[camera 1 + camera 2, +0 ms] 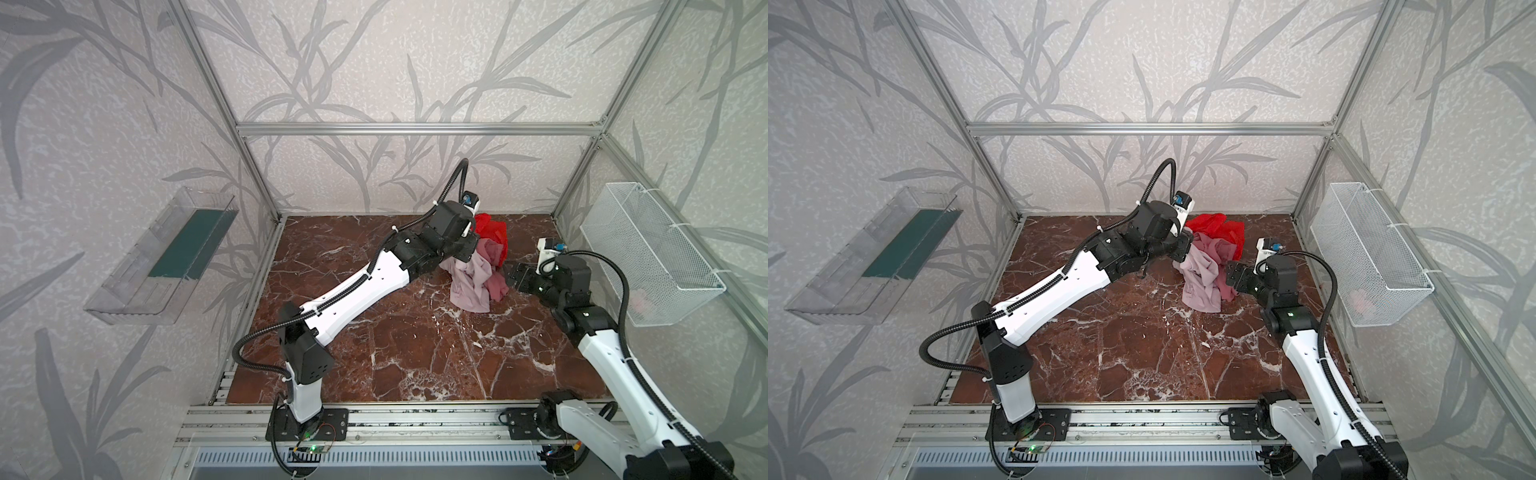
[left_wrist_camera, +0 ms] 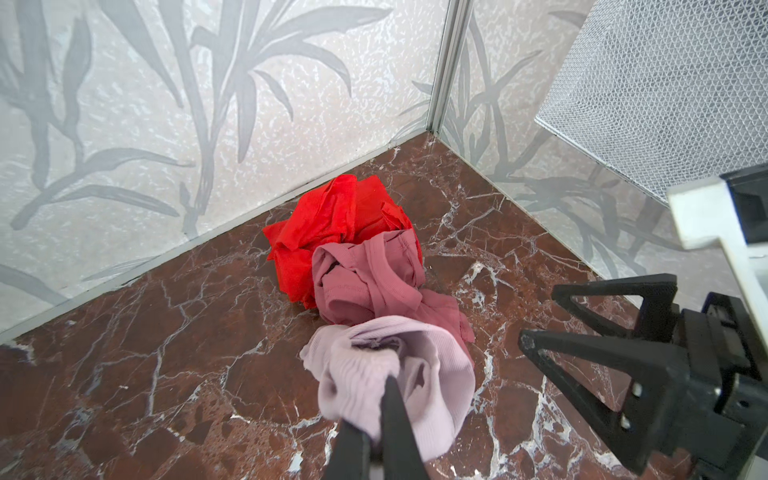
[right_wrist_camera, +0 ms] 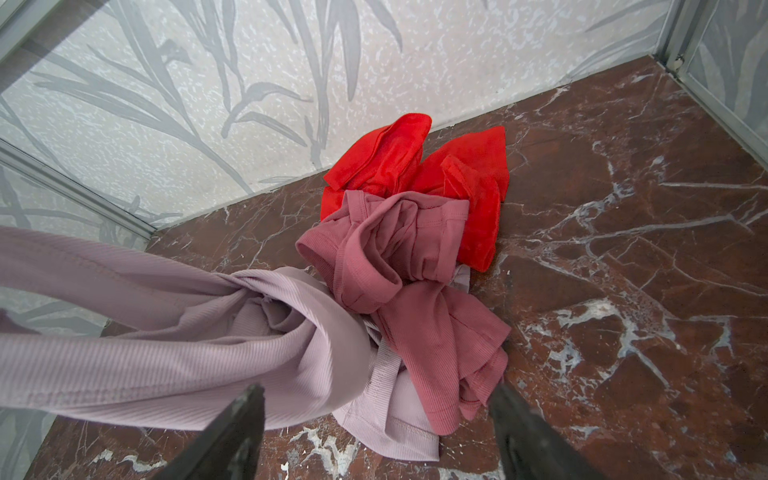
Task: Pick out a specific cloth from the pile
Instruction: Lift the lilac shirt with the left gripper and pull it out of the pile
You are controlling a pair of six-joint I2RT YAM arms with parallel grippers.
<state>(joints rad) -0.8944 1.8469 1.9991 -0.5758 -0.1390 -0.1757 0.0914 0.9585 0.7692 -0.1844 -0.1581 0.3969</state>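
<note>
One pile (image 1: 484, 266) of three, red cloth (image 1: 492, 232), dusty-rose cloth (image 1: 498, 284), lilac cloth (image 1: 471, 293) at pile's near side grasped by left pincer (image 2: 384, 399), right pincer (image 2: 542, 318) released beside pile, one wire basket (image 1: 648, 232) holding something pink (image 1: 642, 300), one clear bin (image 1: 137, 276) holding green sheet (image 1: 187, 245)

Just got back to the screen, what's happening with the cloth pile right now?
The left gripper is shut on a bunched fold of the pale lilac cloth and holds it stretched sideways from the pile. The cloth's other end is tucked under the dusty-rose cloth, so it isn't free yet. The red cloth lies at the pile's far side. The right gripper is open, raised off the pile's right side, holding nothing.
</note>
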